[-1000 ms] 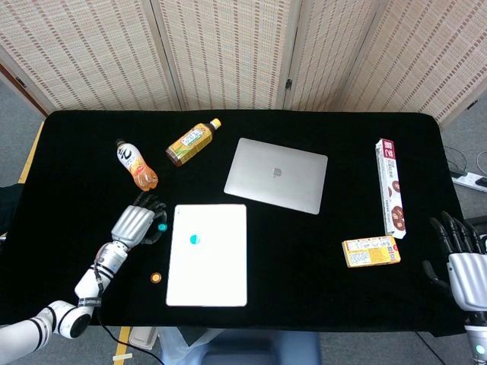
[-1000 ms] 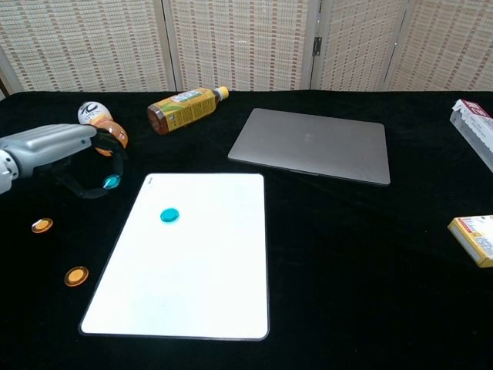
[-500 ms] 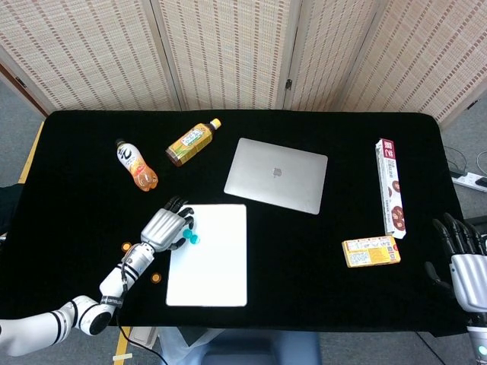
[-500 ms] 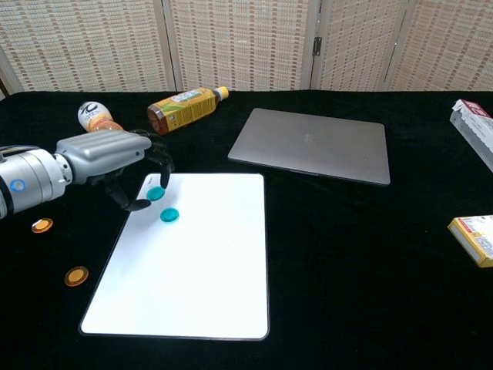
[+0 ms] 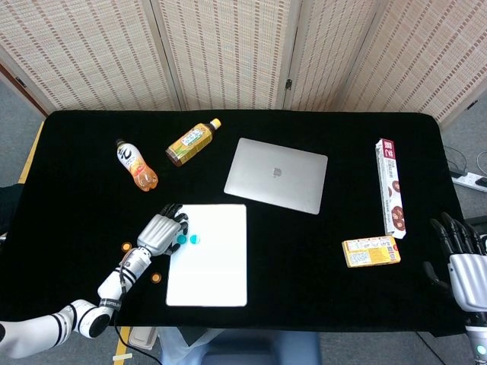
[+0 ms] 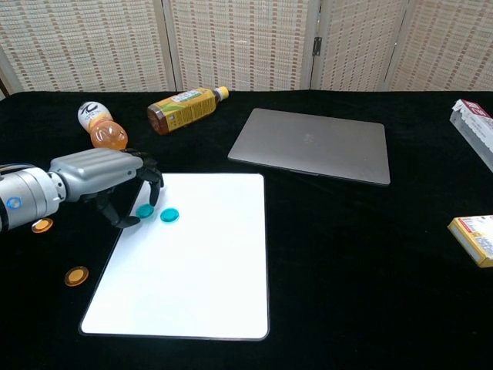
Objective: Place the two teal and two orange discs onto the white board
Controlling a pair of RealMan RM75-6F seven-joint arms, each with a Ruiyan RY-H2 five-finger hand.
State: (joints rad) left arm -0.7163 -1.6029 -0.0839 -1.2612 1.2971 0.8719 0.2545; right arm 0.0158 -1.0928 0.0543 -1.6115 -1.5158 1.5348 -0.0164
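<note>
The white board (image 5: 209, 258) (image 6: 192, 262) lies at the table's front left. One teal disc (image 5: 195, 239) (image 6: 169, 215) rests on its upper left part. My left hand (image 5: 157, 232) (image 6: 104, 179) hangs over the board's left edge. It pinches the second teal disc (image 5: 183, 239) (image 6: 145, 210) between thumb and fingers, low at the board's surface. Two orange discs (image 5: 126, 246) (image 5: 156, 277) lie on the black cloth left of the board, also seen from the chest as orange discs (image 6: 42, 225) (image 6: 75, 276). My right hand (image 5: 461, 257) stays at the front right edge, fingers spread, holding nothing.
A closed laptop (image 5: 275, 175) (image 6: 312, 145) lies behind the board's right side. Two drink bottles (image 5: 192, 142) (image 5: 135, 164) lie at the back left. A small yellow box (image 5: 370, 252) and a long biscuit box (image 5: 391, 186) lie on the right.
My left hand carried the second teal disc from the cloth to the board, then pulled back left and lowered it beside the first disc. The right hand barely moved.
</note>
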